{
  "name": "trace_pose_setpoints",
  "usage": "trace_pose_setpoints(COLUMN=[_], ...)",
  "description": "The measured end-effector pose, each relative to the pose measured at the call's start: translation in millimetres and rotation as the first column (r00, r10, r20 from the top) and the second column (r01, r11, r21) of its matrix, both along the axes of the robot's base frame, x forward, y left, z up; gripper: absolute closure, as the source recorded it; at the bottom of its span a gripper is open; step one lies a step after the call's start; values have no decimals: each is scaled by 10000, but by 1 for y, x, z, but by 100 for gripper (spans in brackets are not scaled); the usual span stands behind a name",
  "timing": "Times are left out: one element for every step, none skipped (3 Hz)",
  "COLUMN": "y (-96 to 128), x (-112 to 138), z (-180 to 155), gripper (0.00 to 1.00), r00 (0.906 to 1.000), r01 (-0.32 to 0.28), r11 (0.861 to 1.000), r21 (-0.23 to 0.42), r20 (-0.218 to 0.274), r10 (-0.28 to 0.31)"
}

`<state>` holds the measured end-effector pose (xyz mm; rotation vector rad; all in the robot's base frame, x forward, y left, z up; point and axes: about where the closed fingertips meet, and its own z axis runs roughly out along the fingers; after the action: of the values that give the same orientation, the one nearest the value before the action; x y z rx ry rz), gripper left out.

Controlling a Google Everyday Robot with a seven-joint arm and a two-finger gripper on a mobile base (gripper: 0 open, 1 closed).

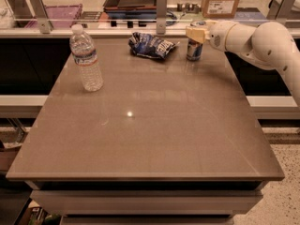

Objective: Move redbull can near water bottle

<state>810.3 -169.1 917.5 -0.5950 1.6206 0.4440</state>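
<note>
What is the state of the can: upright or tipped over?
Upright. The can stands on its base near a far corner of the table, with the tool at its top.

Redbull can (194, 50): standing upright nr far edge of counter (150, 135), twd far-right corner, just in from right edge. Showing slim blue-and-silver body, lower part in plain view. Top sitting above gripper's fingers, closed round can's upper part, reaching in from right side.

Water bottle (86, 60): standing upright nr far-left corner, a bit in from left edge and far edge. Showing clear ribbed plastic, white cap, pale label band round upper body. Standing taller than can. Sitting well apart from can, w/ most of far edge's width lying between.
</note>
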Motion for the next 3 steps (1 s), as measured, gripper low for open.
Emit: trace_pose_setpoints(y=[0, 10, 28], x=[0, -10, -29], z=[0, 10, 25], gripper=[100, 100, 100], r00=[10000, 9982, 9915], r01=[-2, -501, -1061], r11=[10000, 9986, 9941], r21=[0, 178, 218], r20=[-1, -306, -733], r10=[2, 506, 1074])
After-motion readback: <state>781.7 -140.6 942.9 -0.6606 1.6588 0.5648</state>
